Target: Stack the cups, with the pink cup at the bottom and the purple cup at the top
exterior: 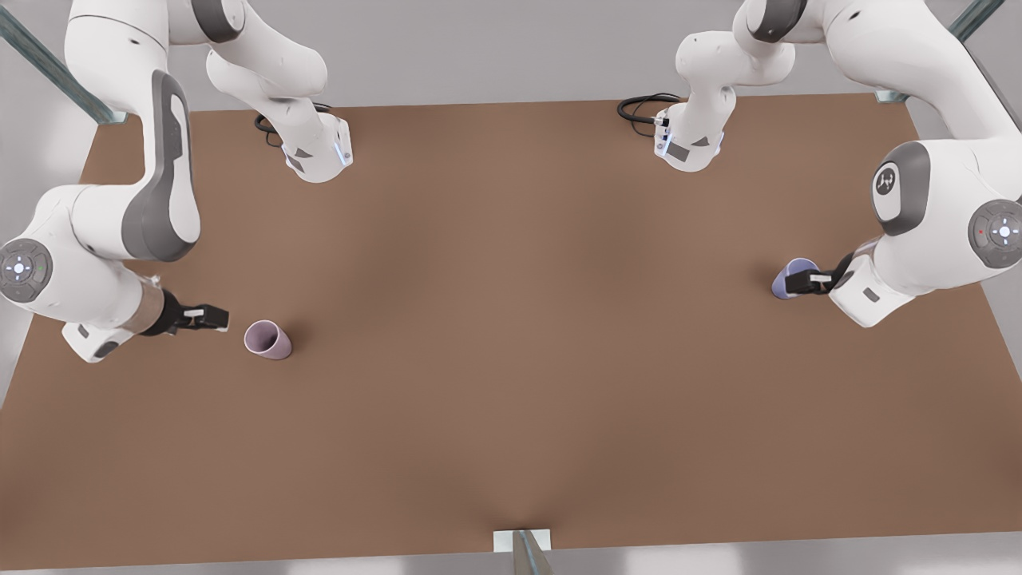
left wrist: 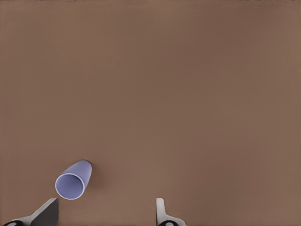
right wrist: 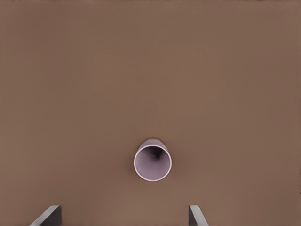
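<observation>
The big brown table holds both cups, and they sit far apart from each other.

Two white arms reach in over the table, one from each side of the front view.

The arm on the front view's right carries the left gripper. It sits right by the purple cup, and in the front view its dark tip covers part of that cup. In the left wrist view the left gripper has its fingers spread wide, with nothing between them. The purple cup is just ahead of one finger and off to that side, not in the gap. I cannot tell if it touches the finger.

The arm on the front view's left carries the right gripper. It is close to the pink cup but not touching it; a strip of bare table shows between them. In the right wrist view the right gripper also has its fingers spread wide and holding nothing. The pink cup is out in front of the gap, to the right of the middle of it.

Both cups show their round open mouths to the wrist cameras. The pink cup is dark inside. The purple cup is pale blue inside.
</observation>
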Controlling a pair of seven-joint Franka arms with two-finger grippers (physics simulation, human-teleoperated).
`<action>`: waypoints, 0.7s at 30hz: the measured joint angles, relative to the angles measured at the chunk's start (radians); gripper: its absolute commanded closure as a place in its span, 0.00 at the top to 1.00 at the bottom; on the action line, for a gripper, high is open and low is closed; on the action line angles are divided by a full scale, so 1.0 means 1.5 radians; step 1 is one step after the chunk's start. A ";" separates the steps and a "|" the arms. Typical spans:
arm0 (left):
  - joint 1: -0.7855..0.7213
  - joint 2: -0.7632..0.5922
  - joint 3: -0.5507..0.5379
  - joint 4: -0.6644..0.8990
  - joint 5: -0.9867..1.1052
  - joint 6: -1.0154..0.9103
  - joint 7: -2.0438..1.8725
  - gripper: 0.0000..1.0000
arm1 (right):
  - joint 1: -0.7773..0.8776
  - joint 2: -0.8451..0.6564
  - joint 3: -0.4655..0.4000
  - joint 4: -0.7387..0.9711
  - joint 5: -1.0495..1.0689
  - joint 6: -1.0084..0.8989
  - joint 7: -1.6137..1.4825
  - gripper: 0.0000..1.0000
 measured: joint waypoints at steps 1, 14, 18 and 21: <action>0.000 0.000 0.000 0.000 0.000 0.003 0.001 1.00 | 0.002 0.000 0.000 -0.007 0.000 0.010 -0.002 1.00; 0.001 0.024 0.007 -0.006 0.000 0.018 0.013 1.00 | -0.018 0.011 -0.042 -0.297 0.015 0.271 -0.034 1.00; 0.003 0.029 0.008 -0.007 0.001 0.018 0.015 1.00 | -0.022 0.049 -0.055 -0.323 0.027 0.347 -0.054 1.00; 0.004 0.035 0.008 -0.007 0.001 0.018 0.016 1.00 | -0.019 0.069 -0.057 -0.349 0.030 0.399 -0.067 1.00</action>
